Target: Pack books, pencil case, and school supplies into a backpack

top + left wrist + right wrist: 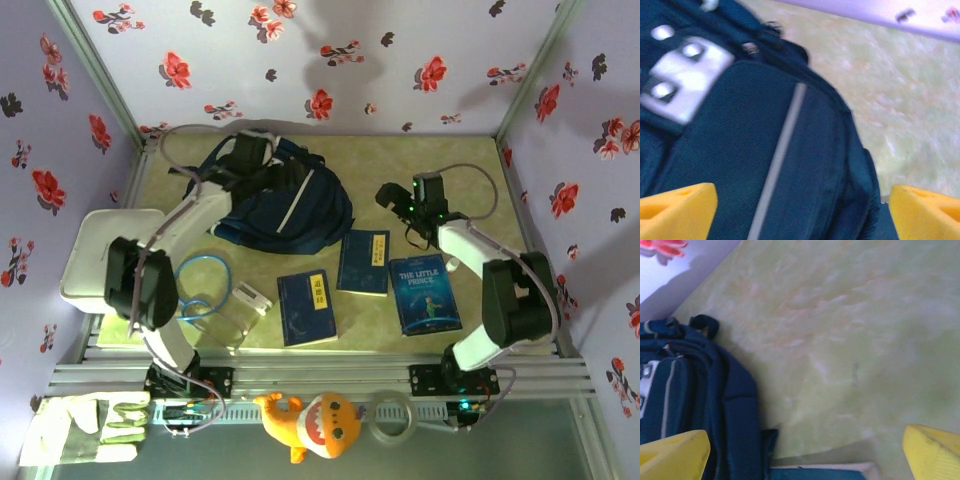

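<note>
The navy backpack (290,205) lies at the back centre of the table. My left gripper (250,152) hovers over its upper middle part, open; in the left wrist view the yellow fingers (677,207) stand wide on either side of the backpack's fabric (740,150) and white trim. Three books lie in front: two navy ones (307,308) (364,262) and the brighter blue "Little Prince" (425,293). My right gripper (393,196) is open above bare table to the right of the backpack (695,405), with a book corner (815,474) below it. A clear pouch with blue loops (210,290), seemingly the pencil case, lies front left.
A white tray (100,250) sits at the left edge. A small white block (252,298) lies next to the pouch. On the front rail lie a glove (85,428), an orange shark toy (310,425) and a tape roll (392,418). Flowered walls close in three sides.
</note>
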Controlling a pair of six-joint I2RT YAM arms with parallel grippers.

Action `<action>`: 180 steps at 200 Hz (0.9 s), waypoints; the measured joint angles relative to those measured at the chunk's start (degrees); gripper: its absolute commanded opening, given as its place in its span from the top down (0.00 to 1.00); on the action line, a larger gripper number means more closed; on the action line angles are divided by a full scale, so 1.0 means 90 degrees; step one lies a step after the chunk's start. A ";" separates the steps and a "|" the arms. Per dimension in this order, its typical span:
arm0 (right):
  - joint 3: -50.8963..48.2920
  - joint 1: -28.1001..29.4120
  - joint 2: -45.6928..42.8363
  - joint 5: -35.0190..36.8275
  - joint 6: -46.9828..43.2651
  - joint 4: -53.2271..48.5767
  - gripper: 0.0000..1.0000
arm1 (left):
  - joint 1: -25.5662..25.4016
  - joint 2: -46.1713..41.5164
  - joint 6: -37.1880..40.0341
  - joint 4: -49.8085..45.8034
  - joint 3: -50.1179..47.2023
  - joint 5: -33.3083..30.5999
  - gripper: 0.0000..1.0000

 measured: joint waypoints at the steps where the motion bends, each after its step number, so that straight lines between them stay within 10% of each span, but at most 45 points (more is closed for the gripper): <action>1: 0.0017 0.0002 0.0017 -0.0012 0.0000 0.0002 0.01 | 0.0022 -0.0039 -0.0024 0.0002 -0.0070 -0.0002 0.16; 88: 0.2645 0.0602 0.2523 -0.1377 -0.0503 -0.0474 0.28 | 0.0726 -0.0508 -0.2106 0.0712 -0.3084 -0.0243 0.32; 180: 0.3213 0.0741 0.3492 -0.1931 -0.0857 -0.1139 0.69 | 0.0760 0.0017 -0.2518 0.1224 -0.2997 -0.0255 0.36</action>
